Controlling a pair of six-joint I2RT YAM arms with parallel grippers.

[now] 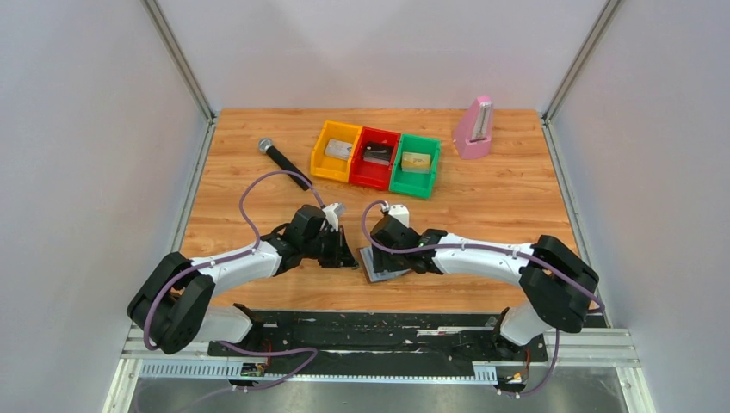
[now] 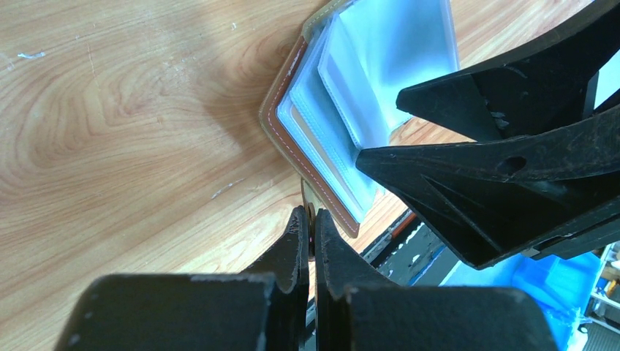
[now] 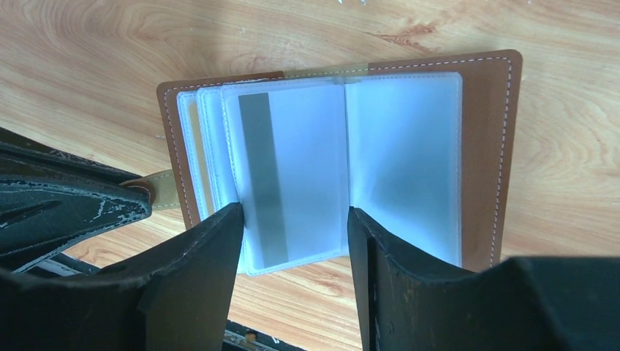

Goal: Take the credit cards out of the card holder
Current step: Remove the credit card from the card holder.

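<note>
The card holder (image 1: 385, 268) lies open on the wood table near the front middle, brown rim outside and silvery light-blue clear sleeves inside (image 3: 402, 161). One sleeve holds a pale card with a grey stripe (image 3: 259, 175). My left gripper (image 2: 311, 219) is shut on the holder's tan closing strap (image 2: 308, 199) at its left edge, and shows in the top view (image 1: 347, 256). My right gripper (image 3: 292, 219) is open, its fingers (image 3: 212, 256) straddling the sleeve with the striped card from the near edge; it also shows in the top view (image 1: 392, 249). In the left wrist view the holder's sleeves (image 2: 329, 124) stand fanned up.
A yellow bin (image 1: 336, 151), a red bin (image 1: 374, 157) and a green bin (image 1: 415, 163) stand in a row at the back, each with a flat item inside. A black microphone (image 1: 280, 157) lies left of them. A pink metronome (image 1: 473, 127) stands at the back right.
</note>
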